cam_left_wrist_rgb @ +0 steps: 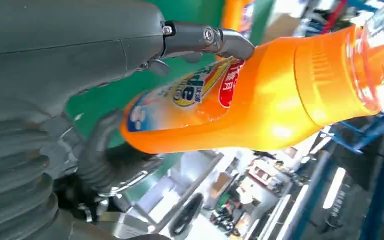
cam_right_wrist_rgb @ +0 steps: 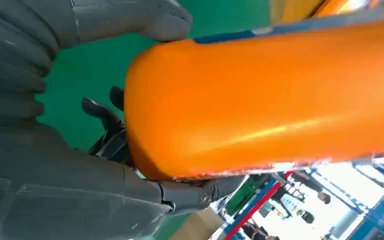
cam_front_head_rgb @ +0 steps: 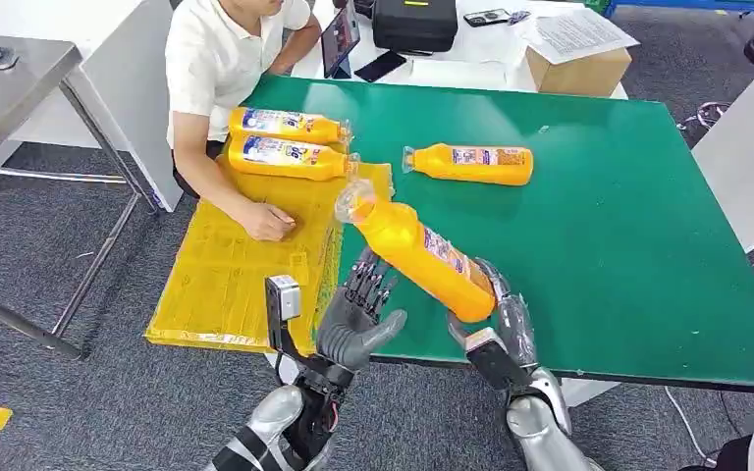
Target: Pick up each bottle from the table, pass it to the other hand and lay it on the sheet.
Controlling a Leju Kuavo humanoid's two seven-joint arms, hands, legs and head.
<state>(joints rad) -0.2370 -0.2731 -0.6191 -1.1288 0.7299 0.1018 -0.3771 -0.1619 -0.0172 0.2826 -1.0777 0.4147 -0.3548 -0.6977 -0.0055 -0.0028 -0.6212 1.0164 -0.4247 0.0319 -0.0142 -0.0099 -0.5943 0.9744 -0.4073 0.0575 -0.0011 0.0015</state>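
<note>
Orange plastic bottle with a printed label and a clear cap [cam_front_head_rgb: 419, 253] is up in the air over the near edge of the green bench [cam_front_head_rgb: 628, 216], tilted, cap end pointing to 11 o'clock and base end down at 5 o'clock. Right hand [cam_front_head_rgb: 499, 319] grips that base end, thumb on one side and fingers on the other, and the right wrist view shows the wrap around the rounded bottom [cam_right_wrist_rgb: 260, 100] plainly. Left hand [cam_front_head_rgb: 361, 309] sits just beside the bottle at its 8 o'clock, fingers up; from the left wrist camera a fingertip [cam_left_wrist_rgb: 232, 44] lies against the label side, but I cannot tell whether that hand has truly closed on it.

Yellow ribbed sheet [cam_front_head_rgb: 226, 265] hangs off the bench's left end, at 9 o'clock from the held bottle. Two matching orange bottles [cam_front_head_rgb: 285, 125] [cam_front_head_rgb: 290, 158] lie side by side on its far part, and a person's hand [cam_front_head_rgb: 267, 221] rests on the sheet near them. Another orange bottle [cam_front_head_rgb: 471, 164] lies on the bare bench at 12 o'clock.
</note>
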